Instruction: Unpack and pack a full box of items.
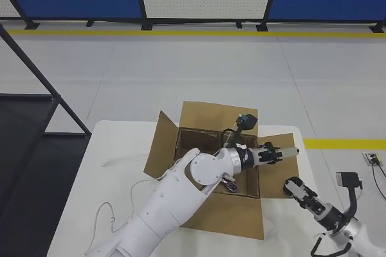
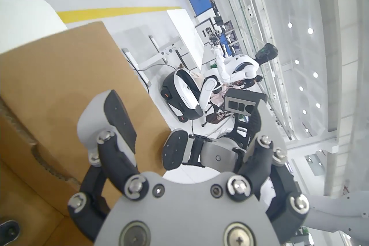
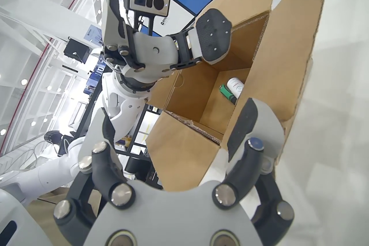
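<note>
Cardboard flaps are standing open as the left end effector (image 1: pixel 283 154), fingers spread and carrying nothing, is hovering over the box (image 1: pixel 226 217) at its right flap, pointing away from the inside. The right end effector (image 1: pixel 294 187), likewise spread and empty, is sitting just beside that flap's near corner. A white bottle (image 3: pixel 235 87) and a green item (image 3: pixel 226 93) are lying inside on the box floor, their label print too small to read.

The box (image 1: pixel 219 115) stands on the surface (image 1: pixel 122 167). The left hand (image 1: pixel 282 153) hangs over its right flap, and the right hand (image 1: pixel 294 187) is at that flap's near outer corner. Inside, a bottle (image 3: pixel 235 87) lies on the floor (a smaller item (image 3: pixel 225 92) touching it).
</note>
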`<act>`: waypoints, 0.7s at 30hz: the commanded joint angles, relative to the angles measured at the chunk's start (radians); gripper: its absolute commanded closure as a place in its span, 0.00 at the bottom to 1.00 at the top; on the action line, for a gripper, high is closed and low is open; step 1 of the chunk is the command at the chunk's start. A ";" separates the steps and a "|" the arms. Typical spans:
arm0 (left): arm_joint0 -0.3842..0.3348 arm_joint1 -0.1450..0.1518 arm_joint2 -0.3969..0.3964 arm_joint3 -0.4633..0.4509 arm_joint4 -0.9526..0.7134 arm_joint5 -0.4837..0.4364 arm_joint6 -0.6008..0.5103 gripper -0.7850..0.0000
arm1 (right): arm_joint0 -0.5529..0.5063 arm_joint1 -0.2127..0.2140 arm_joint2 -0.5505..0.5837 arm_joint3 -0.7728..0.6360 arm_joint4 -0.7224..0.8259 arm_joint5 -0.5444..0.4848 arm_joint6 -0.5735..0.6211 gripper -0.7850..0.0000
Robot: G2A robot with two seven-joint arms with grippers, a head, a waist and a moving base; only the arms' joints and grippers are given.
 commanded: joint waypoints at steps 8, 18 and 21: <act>0.427 0.138 -0.324 -0.622 0.289 0.169 0.044 0.00 | 0.067 0.005 -0.035 0.072 0.020 0.021 -0.001 0.00; 0.783 0.187 -0.564 -1.075 0.416 0.205 0.189 0.00 | 0.128 0.015 -0.074 0.130 -0.003 0.075 0.050 0.00; 0.857 0.191 -0.615 -1.141 0.428 0.192 0.290 0.00 | 0.141 0.018 -0.086 0.155 -0.009 0.088 0.071 0.00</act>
